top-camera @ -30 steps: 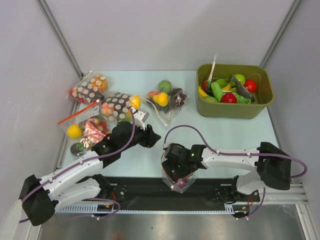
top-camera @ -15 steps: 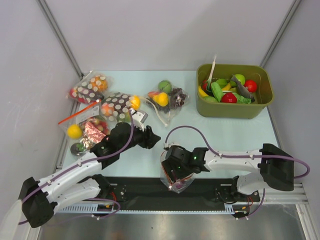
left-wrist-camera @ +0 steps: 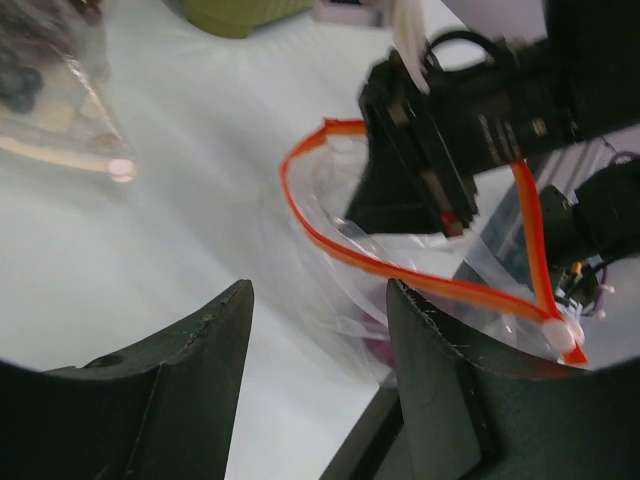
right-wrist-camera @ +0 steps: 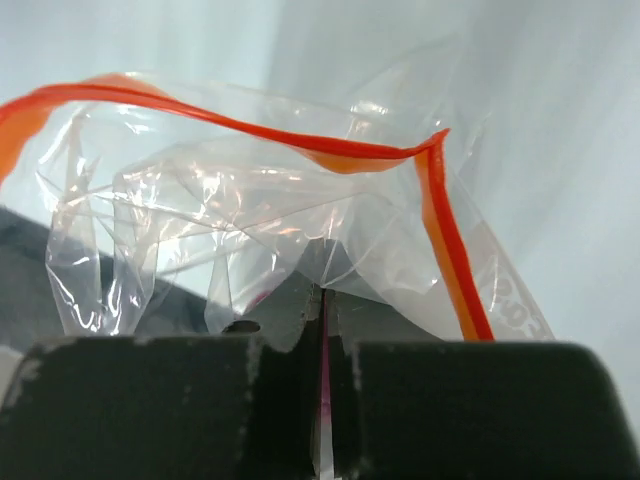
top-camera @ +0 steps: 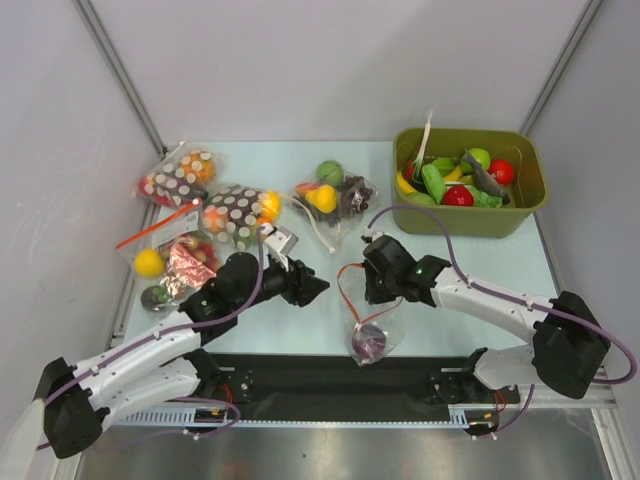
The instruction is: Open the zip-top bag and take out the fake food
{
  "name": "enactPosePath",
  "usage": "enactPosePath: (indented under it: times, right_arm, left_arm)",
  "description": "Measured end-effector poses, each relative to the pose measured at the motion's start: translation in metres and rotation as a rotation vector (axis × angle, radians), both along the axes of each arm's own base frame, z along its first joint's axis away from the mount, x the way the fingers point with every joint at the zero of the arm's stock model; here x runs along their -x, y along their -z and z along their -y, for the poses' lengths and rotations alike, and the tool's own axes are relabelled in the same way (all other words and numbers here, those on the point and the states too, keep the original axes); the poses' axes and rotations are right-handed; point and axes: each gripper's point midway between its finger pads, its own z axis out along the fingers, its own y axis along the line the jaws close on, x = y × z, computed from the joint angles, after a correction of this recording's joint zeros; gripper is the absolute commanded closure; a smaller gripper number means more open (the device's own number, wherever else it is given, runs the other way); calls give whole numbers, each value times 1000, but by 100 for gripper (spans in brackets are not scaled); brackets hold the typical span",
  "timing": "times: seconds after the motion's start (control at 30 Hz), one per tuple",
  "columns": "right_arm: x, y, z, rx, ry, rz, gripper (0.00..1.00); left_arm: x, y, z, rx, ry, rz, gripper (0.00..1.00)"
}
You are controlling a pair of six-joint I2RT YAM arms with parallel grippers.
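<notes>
- Right gripper (top-camera: pixel 384 288): jaws pressed together on a fold of the crinkly clear plastic zip-top bag (top-camera: pixel 368 322), just under its mouth. The right wrist view shows the fingers (right-wrist-camera: pixel 290 320) meeting with film between them.
- The bag hangs below that grip, at the near edge of the pale blue table (top-camera: pixel 250 160), between the two arms. Cannot tell if its bottom touches the surface.
- The thin red-orange zip strip (left-wrist-camera: pixel 430 286) gapes in a loop, so the mouth is open.
- A round purple toy piece (top-camera: pixel 370 343) sits in the bottom of the bag. No other contents can be made out.
- Left gripper (top-camera: pixel 314 288): jaws spread wide, holding nothing. It is just beside the bag mouth, not touching.
- Olive-green plastic bin (top-camera: pixel 470 218) holding mixed toy food stands at far right, well apart from the bag.
- Brown white-dotted bags (top-camera: pixel 236 210) lie at far left.
</notes>
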Motion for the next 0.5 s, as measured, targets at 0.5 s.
enactPosePath:
  times: [0.5]
  right_arm:
    - [-27,2,-9,-27,5,27,100]
  left_arm:
    - [30,44,45,12,108,-157,30]
